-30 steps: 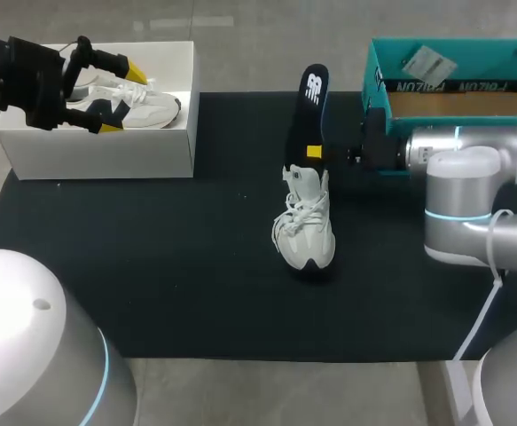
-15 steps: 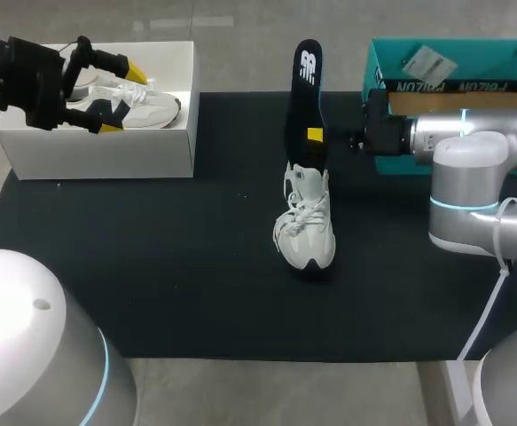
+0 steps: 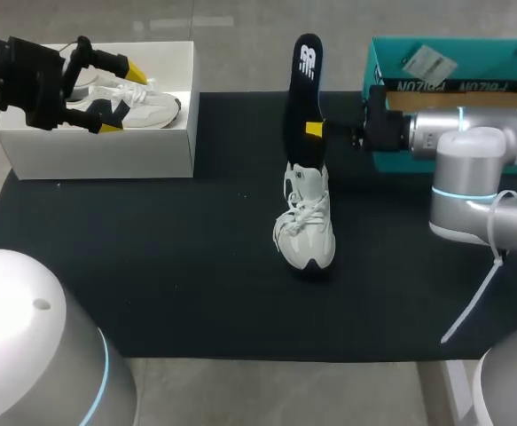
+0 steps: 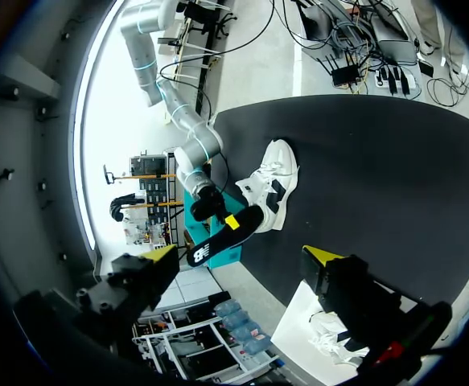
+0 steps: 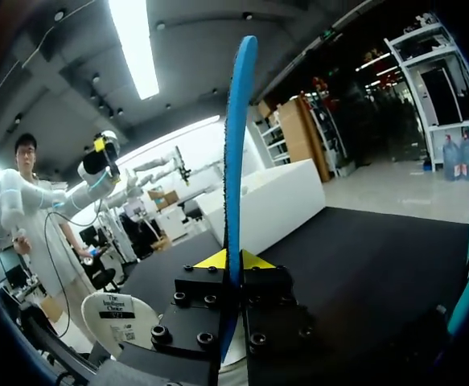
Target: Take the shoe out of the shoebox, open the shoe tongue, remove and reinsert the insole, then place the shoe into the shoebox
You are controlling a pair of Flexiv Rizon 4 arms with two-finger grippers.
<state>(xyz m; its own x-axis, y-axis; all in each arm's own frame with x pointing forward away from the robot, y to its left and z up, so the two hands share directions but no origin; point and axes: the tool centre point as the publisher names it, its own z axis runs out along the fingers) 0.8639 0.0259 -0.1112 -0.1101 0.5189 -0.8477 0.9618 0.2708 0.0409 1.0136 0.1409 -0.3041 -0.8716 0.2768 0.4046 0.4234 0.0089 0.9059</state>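
Observation:
A white shoe [image 3: 304, 226] stands on the black mat [image 3: 152, 266], toe toward the near edge. Just above its heel opening my right gripper [image 3: 315, 130] is shut on the dark insole [image 3: 304, 89], holding it upright. The right wrist view shows the insole [image 5: 236, 137] edge-on between the yellow tips of the right gripper [image 5: 232, 261]. My left gripper [image 3: 107, 93] hangs open over the white shoebox [image 3: 107, 146], where a second white shoe [image 3: 143, 102] lies. From the left wrist view the left gripper [image 4: 242, 256] is open, with the shoe [image 4: 273, 183] and insole [image 4: 228, 235] far ahead.
A teal box [image 3: 453, 53] with cardboard and a paper tag inside sits at the back right, close behind my right arm. The white shoebox [image 5: 274, 201] stands at the mat's back left corner. The mat extends around the shoe to the front.
My right gripper has raised the insole a little, its lower end still in the shoe's opening. The left arm and the shoe have kept still.

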